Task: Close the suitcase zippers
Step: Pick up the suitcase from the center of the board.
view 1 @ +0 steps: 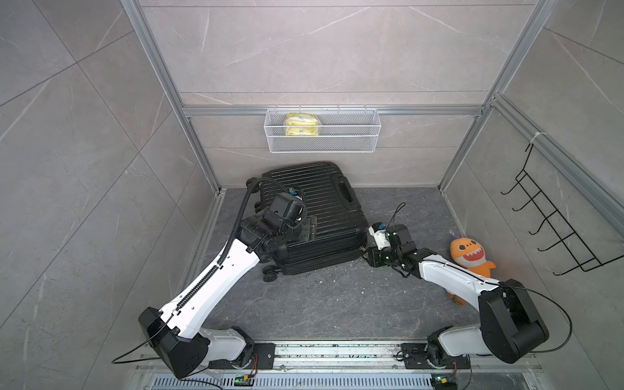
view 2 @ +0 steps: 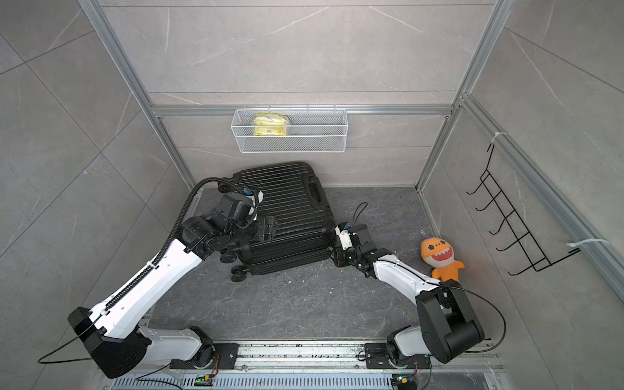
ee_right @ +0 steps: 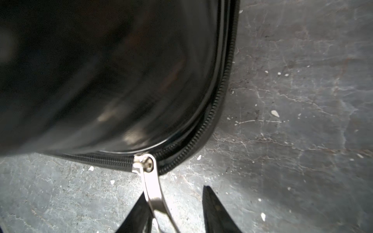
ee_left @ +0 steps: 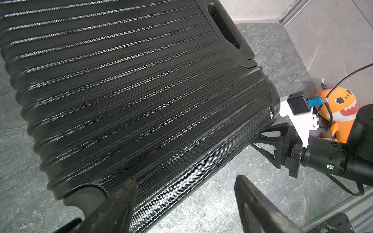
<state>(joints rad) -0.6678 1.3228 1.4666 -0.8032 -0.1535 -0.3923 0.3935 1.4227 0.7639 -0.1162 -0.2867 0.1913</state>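
The black ribbed suitcase [view 1: 324,209] [view 2: 290,216] lies flat on the grey floor near the back wall. My left gripper [view 1: 309,229] [ee_left: 185,178] hovers open over its near edge, one finger above the shell [ee_left: 141,90] and one above the floor, holding nothing. My right gripper [view 1: 365,252] [ee_right: 175,203] sits at the case's near right corner. Its jaws stand apart, with the silvery pull tab [ee_right: 153,187] lying between them against one finger. In the right wrist view the zipper band [ee_right: 224,90] looks joined on one side of the slider [ee_right: 141,162] and parted round the corner.
An orange shark plush [view 1: 469,253] [view 2: 439,253] lies on the floor just right of my right arm. A white wire basket [view 1: 354,135] with a yellow packet hangs on the back wall. A black wire hook rack [view 1: 553,219] hangs on the right wall. Aluminium frame posts stand at the corners.
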